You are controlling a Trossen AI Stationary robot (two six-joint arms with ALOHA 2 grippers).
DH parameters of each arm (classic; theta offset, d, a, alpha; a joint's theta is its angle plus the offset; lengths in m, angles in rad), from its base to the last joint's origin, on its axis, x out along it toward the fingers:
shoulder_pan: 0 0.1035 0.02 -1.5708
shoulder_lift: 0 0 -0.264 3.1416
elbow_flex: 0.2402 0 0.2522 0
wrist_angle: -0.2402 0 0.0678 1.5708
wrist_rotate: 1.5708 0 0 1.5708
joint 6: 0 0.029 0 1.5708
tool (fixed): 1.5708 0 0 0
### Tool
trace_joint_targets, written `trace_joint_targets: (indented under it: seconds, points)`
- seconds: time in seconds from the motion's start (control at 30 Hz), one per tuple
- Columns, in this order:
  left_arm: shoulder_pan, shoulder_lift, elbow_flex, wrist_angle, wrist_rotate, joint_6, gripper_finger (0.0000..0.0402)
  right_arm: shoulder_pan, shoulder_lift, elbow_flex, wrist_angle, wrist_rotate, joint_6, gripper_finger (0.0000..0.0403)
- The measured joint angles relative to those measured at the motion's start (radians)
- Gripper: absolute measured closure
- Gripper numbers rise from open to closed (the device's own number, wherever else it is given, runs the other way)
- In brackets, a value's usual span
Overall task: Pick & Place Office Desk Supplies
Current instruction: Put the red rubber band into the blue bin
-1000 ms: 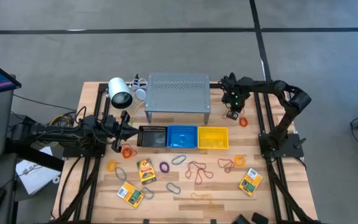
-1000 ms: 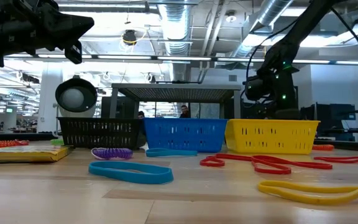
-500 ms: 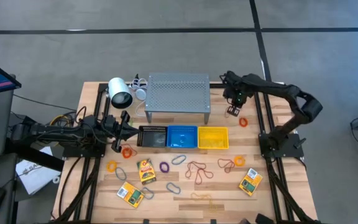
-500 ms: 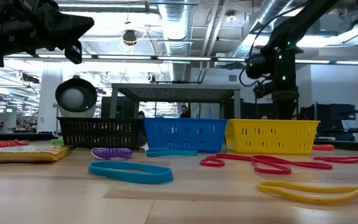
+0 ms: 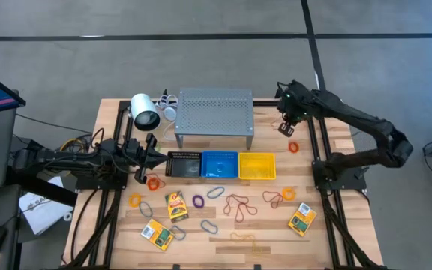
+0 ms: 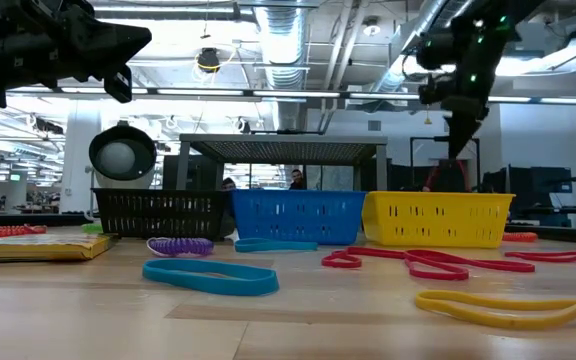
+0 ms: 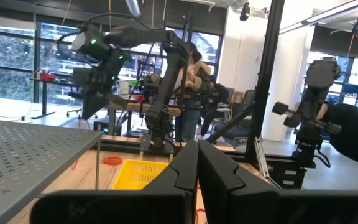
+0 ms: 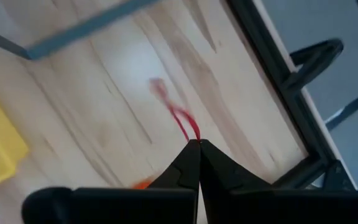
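Observation:
Loose supplies lie on the near half of the table: yellow-and-green packs (image 5: 175, 205) (image 5: 302, 218), orange (image 5: 154, 182), purple (image 5: 199, 200) and red-brown (image 5: 238, 204) band loops, grey-blue band loops (image 5: 208, 225). My right gripper (image 5: 285, 129) is raised over the far right of the table, beside the grey shelf (image 5: 214, 112), and is shut on a thin red band (image 8: 180, 121). An orange band (image 5: 294, 147) lies on the wood below it. My left gripper (image 5: 156, 156) waits shut at the left, near the black bin (image 5: 184, 163). My right gripper pinches the red band by one end (image 8: 191, 135), right at the fingertips (image 8: 188, 155), coming from above and pointing down. The band is lifted clear of the table and hangs slack below the fingers.
Black, blue (image 5: 220, 165) and yellow (image 5: 257, 166) bins stand in a row mid-table, in front of the shelf. A white cylindrical lamp (image 5: 145, 112) sits at the far left. A dark frame rail (image 5: 315, 135) runs along the right edge. People show in the room behind.
My right gripper has risen well above the table beside the shelf and shifted slightly toward the far right, staying shut with the red band hanging from it. The arm has stretched out farther to the right.

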Motion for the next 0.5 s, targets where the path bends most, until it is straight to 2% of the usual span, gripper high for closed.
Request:
trace_joint_targets:
  seconds: [0.23,0.5]
  points:
    - [0.0,0.0,0.0,0.0,0.0,0.0,0.0399,0.075,-0.082,0.072,-0.013,-0.001,0.037,0.0403]
    - [0.0,0.0,0.0,0.001,0.0,0.0,0.0399,0.164,-0.102,0.205,-0.013,-0.003,0.062,0.0403]
